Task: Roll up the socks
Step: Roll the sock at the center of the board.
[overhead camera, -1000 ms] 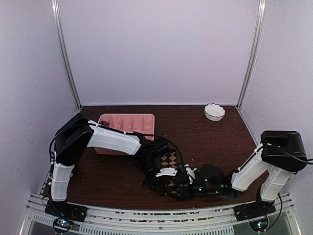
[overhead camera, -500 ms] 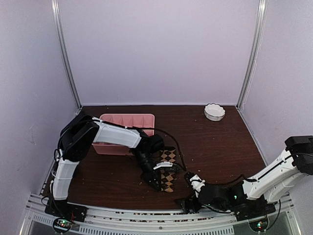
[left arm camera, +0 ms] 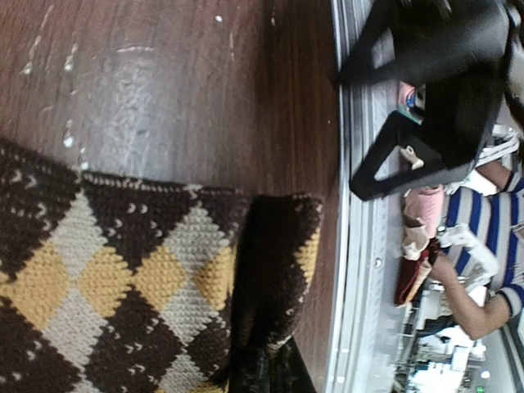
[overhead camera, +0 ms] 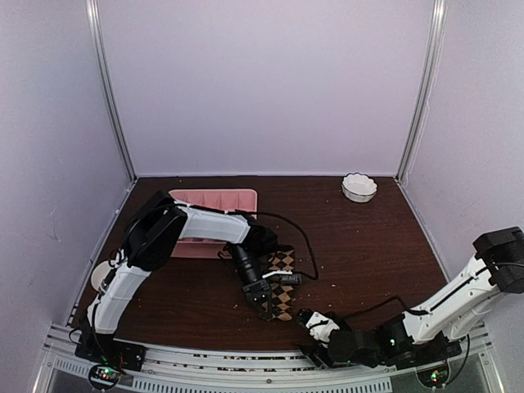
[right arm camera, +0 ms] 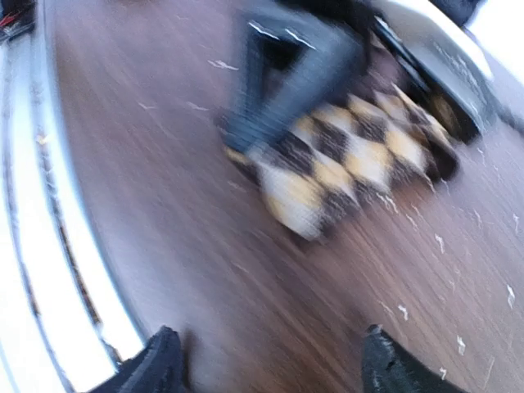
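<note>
The dark brown-and-tan checkered sock (overhead camera: 283, 272) lies flat on the table near the front middle. It fills the lower left of the left wrist view (left arm camera: 106, 270). My left gripper (overhead camera: 266, 301) is at the sock's near end, shut on its folded-up edge (left arm camera: 282, 270). My right gripper (overhead camera: 313, 321) is low by the front edge, a little right of the sock and apart from it. It is open and empty (right arm camera: 274, 368), and its view is blurred, with the sock (right arm camera: 352, 155) ahead. The magenta-pink sock is out of view.
A pink divided tray (overhead camera: 209, 201) stands at the back left, partly behind my left arm. A small white bowl (overhead camera: 359, 187) sits at the back right. The metal rail (left arm camera: 352, 246) runs along the front edge just beyond the sock's end.
My right gripper has left the sock and drawn back toward the front edge. My left arm has shifted right and holds the sock's near end alone.
</note>
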`<act>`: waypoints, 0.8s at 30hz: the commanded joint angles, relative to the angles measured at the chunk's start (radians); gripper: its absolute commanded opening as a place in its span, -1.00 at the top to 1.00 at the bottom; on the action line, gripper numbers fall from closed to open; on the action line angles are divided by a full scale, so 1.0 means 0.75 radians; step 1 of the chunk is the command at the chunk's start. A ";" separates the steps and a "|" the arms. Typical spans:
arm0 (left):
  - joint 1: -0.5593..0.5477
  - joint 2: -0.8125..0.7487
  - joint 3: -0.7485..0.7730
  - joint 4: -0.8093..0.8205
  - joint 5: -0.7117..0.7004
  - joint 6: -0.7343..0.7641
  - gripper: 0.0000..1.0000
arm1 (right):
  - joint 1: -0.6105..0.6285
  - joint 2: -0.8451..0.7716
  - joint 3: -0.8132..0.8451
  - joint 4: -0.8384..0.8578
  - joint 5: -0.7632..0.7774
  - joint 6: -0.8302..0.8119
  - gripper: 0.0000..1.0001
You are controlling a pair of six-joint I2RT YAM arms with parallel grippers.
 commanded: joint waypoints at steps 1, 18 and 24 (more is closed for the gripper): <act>0.015 0.130 0.047 -0.082 -0.033 -0.031 1.00 | 0.003 0.045 0.023 0.185 -0.045 -0.477 -0.28; 0.013 0.131 0.065 -0.081 -0.239 0.004 1.00 | -0.342 0.225 0.198 0.274 -0.435 -0.849 0.08; 0.013 0.126 0.059 -0.083 -0.254 0.022 1.00 | -0.410 0.297 0.250 0.230 -0.584 -0.865 0.35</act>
